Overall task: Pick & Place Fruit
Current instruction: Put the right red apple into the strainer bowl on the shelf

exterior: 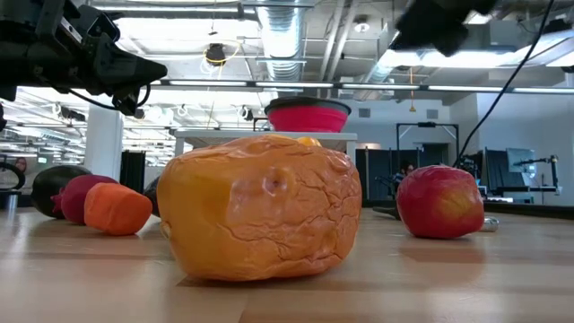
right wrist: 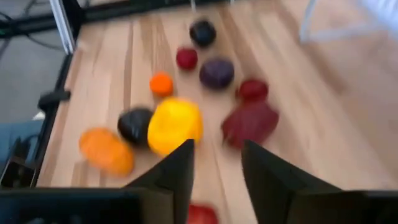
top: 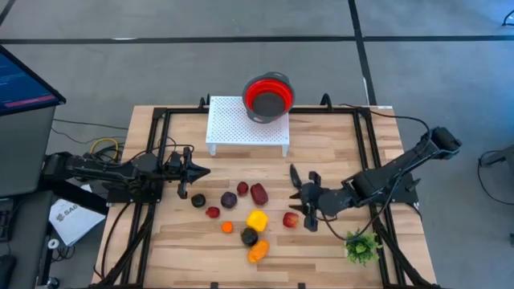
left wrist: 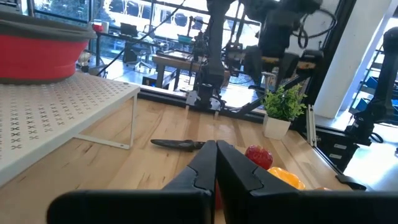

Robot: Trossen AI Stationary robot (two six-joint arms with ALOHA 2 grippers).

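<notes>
Closest to the low lens sits the orange pepper [exterior: 260,206], its skin crackled and creased, lying on the wooden surface [top: 321,168] at the near end of the fruit cluster. That wrinkling suggests to me a soft, hollow toy: light, yielding under pressure, probably a little slick. I would pinch such pieces across their widest middle and squeeze gently, so they neither squirt out nor collapse.

Scattered mid-surface are the yellow pepper [right wrist: 175,124], a blackish round one [right wrist: 134,124], a small orange ball [right wrist: 161,83], a purple plum [right wrist: 216,72], two dark-red pieces [right wrist: 250,122], and a small red one [right wrist: 186,58].

My right pincer [right wrist: 216,163] hovers high with its fingers parted around a gap, empty, over the red apple [top: 291,219] that lies at the cluster's right edge. The apple looks smooth and rounded, so I judge it the likeliest to roll.

My left pincer [top: 197,172] waits at the left side, pressed together and empty.
</notes>
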